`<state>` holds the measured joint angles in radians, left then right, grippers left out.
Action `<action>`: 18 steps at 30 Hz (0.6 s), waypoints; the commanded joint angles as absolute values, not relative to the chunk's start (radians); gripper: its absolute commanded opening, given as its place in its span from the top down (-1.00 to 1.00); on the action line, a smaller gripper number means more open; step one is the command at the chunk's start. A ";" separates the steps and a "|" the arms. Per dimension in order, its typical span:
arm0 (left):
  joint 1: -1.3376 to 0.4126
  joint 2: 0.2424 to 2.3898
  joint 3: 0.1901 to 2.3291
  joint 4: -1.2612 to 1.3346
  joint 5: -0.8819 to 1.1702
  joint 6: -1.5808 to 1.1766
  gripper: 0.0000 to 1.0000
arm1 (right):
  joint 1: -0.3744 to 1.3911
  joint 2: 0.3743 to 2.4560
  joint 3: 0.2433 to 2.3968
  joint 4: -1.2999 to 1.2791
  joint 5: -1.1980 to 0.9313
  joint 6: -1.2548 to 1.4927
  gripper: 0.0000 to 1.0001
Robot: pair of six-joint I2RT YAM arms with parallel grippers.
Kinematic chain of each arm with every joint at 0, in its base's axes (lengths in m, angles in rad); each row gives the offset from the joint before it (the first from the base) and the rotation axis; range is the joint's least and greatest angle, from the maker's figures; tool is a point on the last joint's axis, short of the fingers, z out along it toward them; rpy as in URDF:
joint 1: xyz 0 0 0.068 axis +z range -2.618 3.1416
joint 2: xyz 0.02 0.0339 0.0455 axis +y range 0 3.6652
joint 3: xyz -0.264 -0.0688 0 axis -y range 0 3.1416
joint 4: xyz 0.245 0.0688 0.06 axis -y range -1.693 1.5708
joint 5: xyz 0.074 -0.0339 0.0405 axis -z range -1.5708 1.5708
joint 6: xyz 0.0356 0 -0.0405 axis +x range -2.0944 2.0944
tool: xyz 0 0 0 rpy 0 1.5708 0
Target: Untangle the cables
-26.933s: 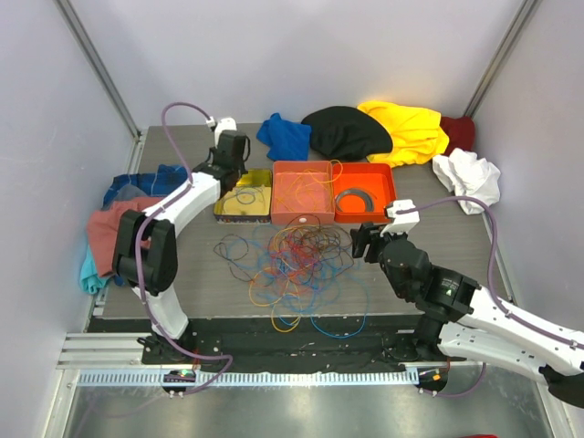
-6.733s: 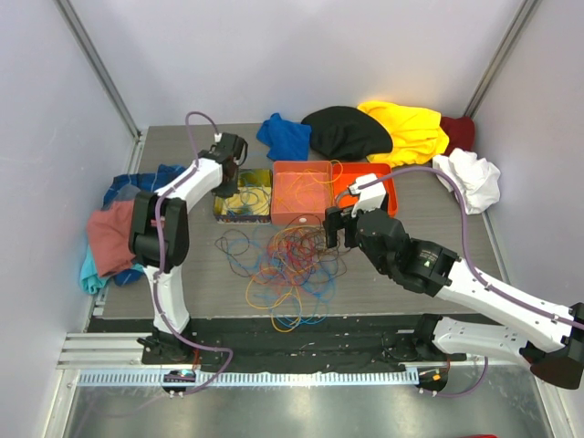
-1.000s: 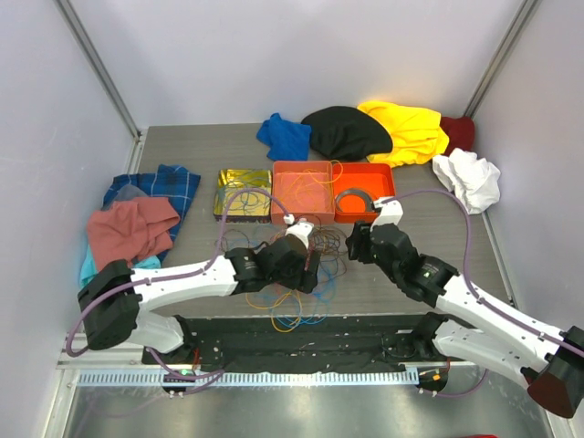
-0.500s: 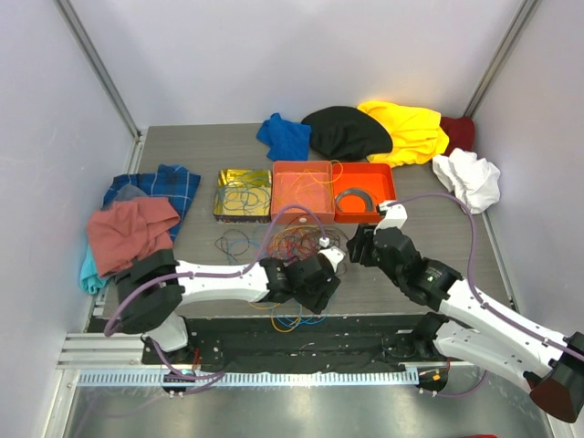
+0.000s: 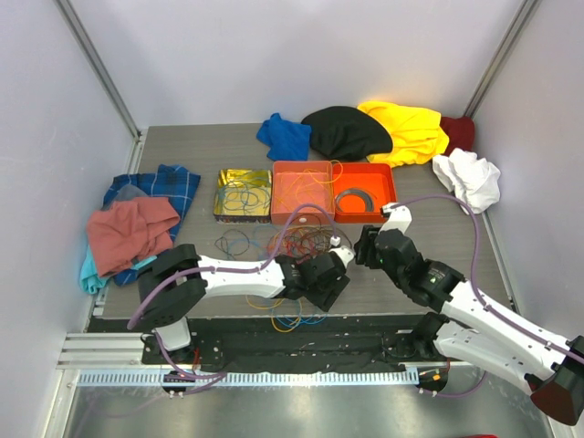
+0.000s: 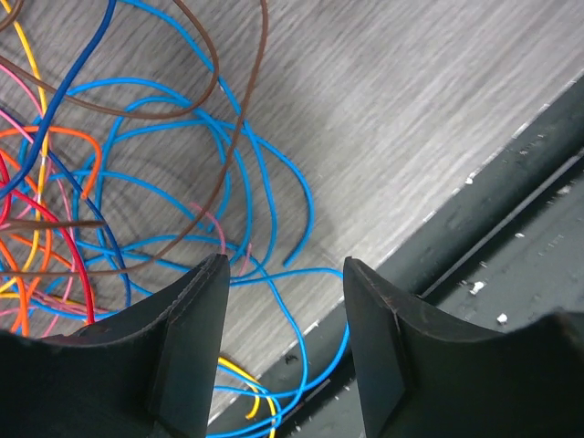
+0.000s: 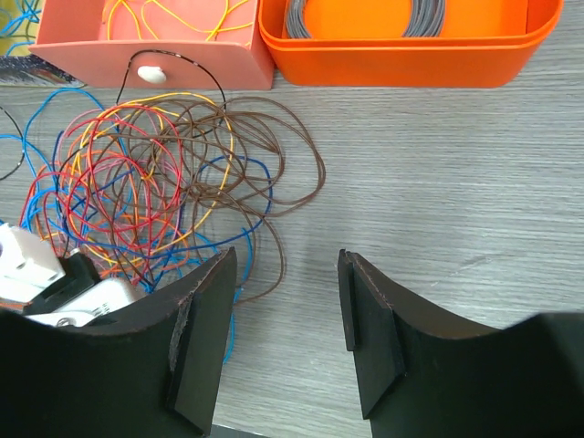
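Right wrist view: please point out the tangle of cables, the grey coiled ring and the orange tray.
tangle of cables point(image 7: 155, 173), right wrist view, on its dense middle.
grey coiled ring point(image 7: 424, 14), right wrist view, on its right arc.
orange tray point(image 7: 401, 62), right wrist view, on its near wall.

Glossy plastic-coated cables point(image 7: 173, 173) on matt, seemingly wood-grain table point(image 7: 438, 182).

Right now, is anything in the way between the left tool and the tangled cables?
No, nothing visible. The left tool hangs open right over the near edge of the cables, with blue ones just beneath it.
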<state>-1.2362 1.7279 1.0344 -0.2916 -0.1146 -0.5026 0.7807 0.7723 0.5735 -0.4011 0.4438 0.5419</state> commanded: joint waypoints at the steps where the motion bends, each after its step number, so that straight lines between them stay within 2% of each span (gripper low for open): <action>1: -1.247 1.756 1.077 -0.213 -0.130 -0.448 -0.15 | 0.788 0.750 0.588 -0.347 0.437 0.552 -0.14; 6: -1.247 1.799 1.091 -0.215 -0.126 -0.446 -0.09 | 0.787 0.758 0.584 -0.344 0.437 0.552 -0.14; 7: -1.247 1.804 1.091 -0.213 -0.129 -0.446 0.02 | 0.788 0.756 0.584 -0.344 0.439 0.552 -0.14; 12: -1.247 1.775 1.083 -0.222 -0.158 -0.437 0.24 | 0.787 0.753 0.580 -0.344 0.440 0.551 -0.14; 13: -1.247 1.760 1.080 -0.222 -0.161 -0.436 0.36 | 0.788 0.753 0.580 -0.342 0.443 0.551 -0.14; 18: -1.247 1.718 1.068 -0.232 -0.184 -0.433 0.67 | 0.788 0.758 0.580 -0.334 0.443 0.549 -0.14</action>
